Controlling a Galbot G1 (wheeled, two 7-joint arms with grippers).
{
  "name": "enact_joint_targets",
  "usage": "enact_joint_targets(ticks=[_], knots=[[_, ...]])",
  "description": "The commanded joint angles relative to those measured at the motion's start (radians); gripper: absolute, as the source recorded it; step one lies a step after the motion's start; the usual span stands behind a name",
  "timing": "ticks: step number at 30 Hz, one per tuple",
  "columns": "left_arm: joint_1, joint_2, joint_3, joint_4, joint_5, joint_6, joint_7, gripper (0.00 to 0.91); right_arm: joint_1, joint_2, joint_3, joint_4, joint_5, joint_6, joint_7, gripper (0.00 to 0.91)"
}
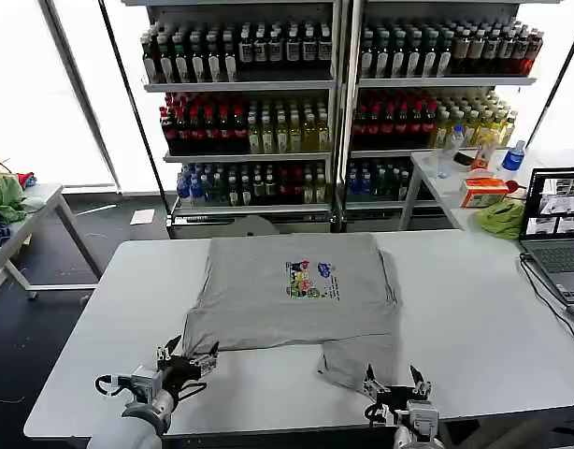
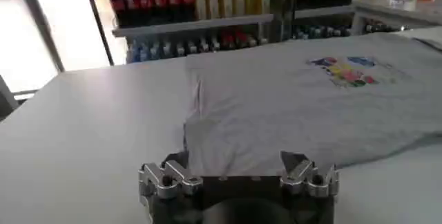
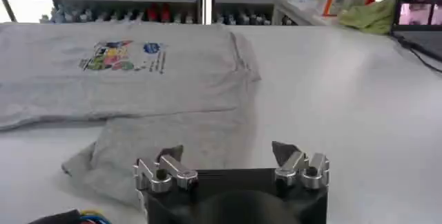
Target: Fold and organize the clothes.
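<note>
looking down from the head view, we see the grey shirt (image 1: 292, 299) lying print-up mid-desk (image 1: 474, 309), partly folded, one lower flap hanging toward the near edge; we should pinch cloth edges cleanly and fold without dragging. the left gripper (image 1: 187, 362) sits at the shirt's near left corner, the right gripper (image 1: 396, 383) just beside the flap. in the left wrist view, our fingers (image 2: 166, 171) spread wide, empty. in the right wrist view, fingers (image 3: 169, 160) likewise gape over the flap, holding nothing.
</note>
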Motion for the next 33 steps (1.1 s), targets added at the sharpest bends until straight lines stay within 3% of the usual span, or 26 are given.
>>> enact_joint_targets(ticks=[1, 5, 7, 8, 9, 10, 11, 33], knots=[[-0.022, 0.007, -0.005, 0.048, -0.026, 0.006, -0.005, 0.907, -0.002, 0.0, 0.001, -0.001, 0.008, -0.001, 0.005, 0.907], [-0.023, 0.011, -0.006, 0.057, -0.028, 0.004, -0.004, 0.907, -0.004, 0.007, -0.007, -0.017, 0.006, 0.0, 0.005, 0.907], [-0.023, 0.011, -0.005, 0.062, -0.029, 0.004, -0.004, 0.766, -0.006, 0.011, -0.011, -0.019, 0.006, 0.0, 0.006, 0.877], [-0.022, 0.011, -0.004, 0.063, -0.029, 0.003, -0.004, 0.282, -0.006, 0.012, -0.012, -0.02, 0.006, 0.0, 0.006, 0.695], [-0.02, 0.011, -0.002, 0.064, -0.03, 0.003, -0.004, 0.05, -0.006, 0.012, -0.013, -0.02, 0.006, -0.001, 0.005, 0.262], [-0.018, 0.011, 0.0, 0.065, -0.031, 0.004, -0.004, 0.03, -0.006, 0.012, -0.014, -0.02, 0.006, 0.0, 0.005, 0.06], [-0.015, 0.012, 0.002, 0.065, -0.031, 0.005, -0.004, 0.01, -0.007, 0.012, -0.014, -0.019, 0.006, 0.0, 0.005, 0.0], [-0.007, 0.001, 0.007, 0.069, -0.028, 0.012, -0.007, 0.0, -0.006, 0.005, -0.017, -0.026, -0.012, 0.01, 0.002, 0.0]])
